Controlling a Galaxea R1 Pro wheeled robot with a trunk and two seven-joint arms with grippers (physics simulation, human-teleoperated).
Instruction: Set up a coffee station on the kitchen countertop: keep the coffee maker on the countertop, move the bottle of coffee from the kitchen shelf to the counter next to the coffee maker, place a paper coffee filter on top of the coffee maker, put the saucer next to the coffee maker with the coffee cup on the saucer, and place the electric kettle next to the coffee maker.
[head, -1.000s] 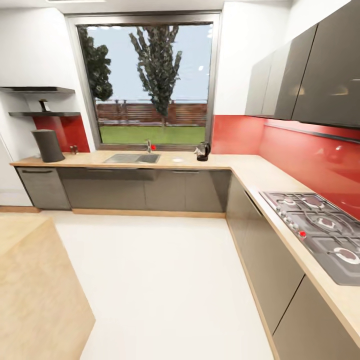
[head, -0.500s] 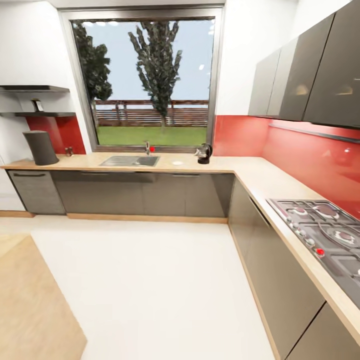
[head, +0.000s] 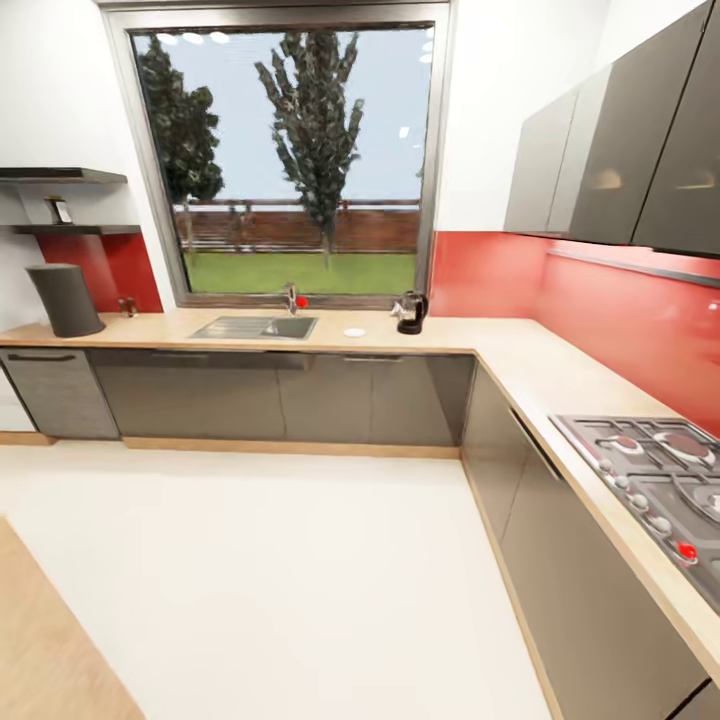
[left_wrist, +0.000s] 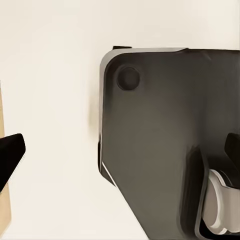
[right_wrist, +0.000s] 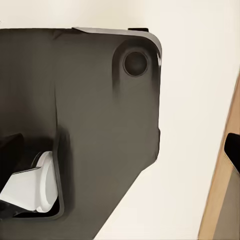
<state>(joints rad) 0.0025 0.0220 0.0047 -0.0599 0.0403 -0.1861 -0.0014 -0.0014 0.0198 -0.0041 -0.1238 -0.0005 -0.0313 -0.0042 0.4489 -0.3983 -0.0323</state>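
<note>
Grippers open: one dark fingertip (left_wrist: 11, 155) at each side edge of the left wrist view, one dark tip (right_wrist: 234, 150) at each side edge of the right wrist view, both hung over the robot's dark base (left_wrist: 165, 130) and pale floor; fingertips wide apart, nothing seen held. Task things all far ahead across the open floor (head: 300, 560). Electric kettle (head: 408, 312) upright on the back countertop (head: 480, 345), right of the sink (head: 255, 327); small white disc (head: 354, 332), probably the saucer, just beside it toward the sink. Dark cylinder (head: 66, 299), likely the coffee maker, at the counter's left end. Small object on the lower wall shelf (head: 60, 229) above it, possibly the coffee bottle (head: 62, 211); too small to be sure. Judgement: approach comes first, straight ahead and slightly left; neither arm nearer yet, left arm better placed for shelf and coffee maker, right for kettle.
</note>
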